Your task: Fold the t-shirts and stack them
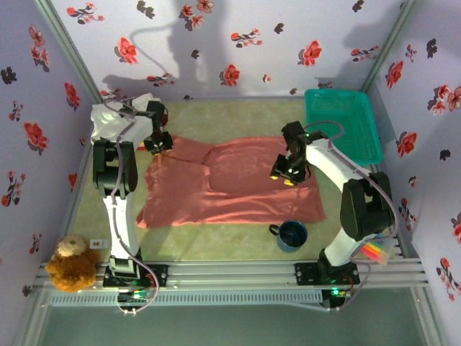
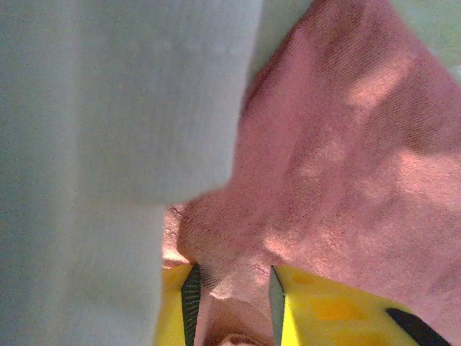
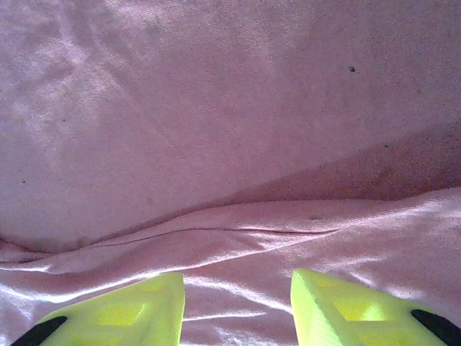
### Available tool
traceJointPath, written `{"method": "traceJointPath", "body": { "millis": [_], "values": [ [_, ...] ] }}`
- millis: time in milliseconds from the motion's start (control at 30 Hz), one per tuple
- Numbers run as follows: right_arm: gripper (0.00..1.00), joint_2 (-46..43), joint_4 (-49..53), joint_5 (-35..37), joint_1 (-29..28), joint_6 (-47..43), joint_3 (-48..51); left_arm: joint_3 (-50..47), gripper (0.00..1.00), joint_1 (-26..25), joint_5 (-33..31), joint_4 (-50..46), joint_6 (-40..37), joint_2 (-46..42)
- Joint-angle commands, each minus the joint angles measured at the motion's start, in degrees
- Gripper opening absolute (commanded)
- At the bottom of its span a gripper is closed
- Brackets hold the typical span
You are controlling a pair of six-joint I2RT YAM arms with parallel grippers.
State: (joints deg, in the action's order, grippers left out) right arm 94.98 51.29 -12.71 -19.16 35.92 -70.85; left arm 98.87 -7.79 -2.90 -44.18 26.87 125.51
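The step in hand looks like a fold of the salmon-pink t-shirt (image 1: 216, 194), which lies spread on the tabletop (image 1: 209, 241) beneath both arms. To do it well, each gripper should have a firm bite on the cloth's edge before any lift. The two should then rise and travel together, so the cloth goes over flat rather than dragging into a twist. The left gripper (image 2: 232, 281) is narrowed, its jaws close together with the pink cloth between them but not yet pinched. The rest of the shirt runs away ahead of it, and a white t-shirt (image 2: 108, 144) lies just beside it, near enough that the lift ought to steer clear of snagging it. The right gripper (image 3: 238, 285) is partly open with its jaws well apart. Its tips are above the pink cloth, which lies between and below them, and a soft ridge of fold sits just ahead of the fingertips. Nothing looks pinched there, so that side probably needs to close on the fold before the lift begins.
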Motion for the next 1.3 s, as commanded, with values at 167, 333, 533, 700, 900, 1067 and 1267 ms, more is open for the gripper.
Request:
{"method": "traceJointPath", "body": {
  "millis": [167,333,533,700,900,1067,1267],
  "values": [
    [0.44,-1.9,0.7,-0.7,0.9,-1.0,1.1,1.1,0.11,-0.4,0.2,0.9,1.5,0.6],
    [0.44,-1.9,0.7,-0.7,1.1,-1.1,0.9,2.3,0.00,-0.4,0.4,0.3,1.3,0.6],
    [0.44,-2.0,0.5,0.3,1.2,-1.3,-0.2,2.3,0.00,-1.1,1.2,-0.3,1.3,-2.1],
    [0.46,-0.3,0.8,6.6,1.2,-0.9,-4.8,2.2,0.00,-1.7,1.9,-1.0,2.3,-7.1],
    [0.47,6.0,0.6,16.0,1.2,-0.3,-14.9,5.2,0.00,-1.6,2.4,-4.0,2.2,-11.0],
    [0.49,15.6,0.8,24.9,1.2,-1.0,-24.3,8.1,0.00,-1.6,4.0,-6.5,2.0,-11.7],
    [0.47,29.1,3.0,26.8,2.6,-2.5,-38.5,9.0,0.00,-1.5,5.5,-7.0,2.5,-12.4]
  ]
}}
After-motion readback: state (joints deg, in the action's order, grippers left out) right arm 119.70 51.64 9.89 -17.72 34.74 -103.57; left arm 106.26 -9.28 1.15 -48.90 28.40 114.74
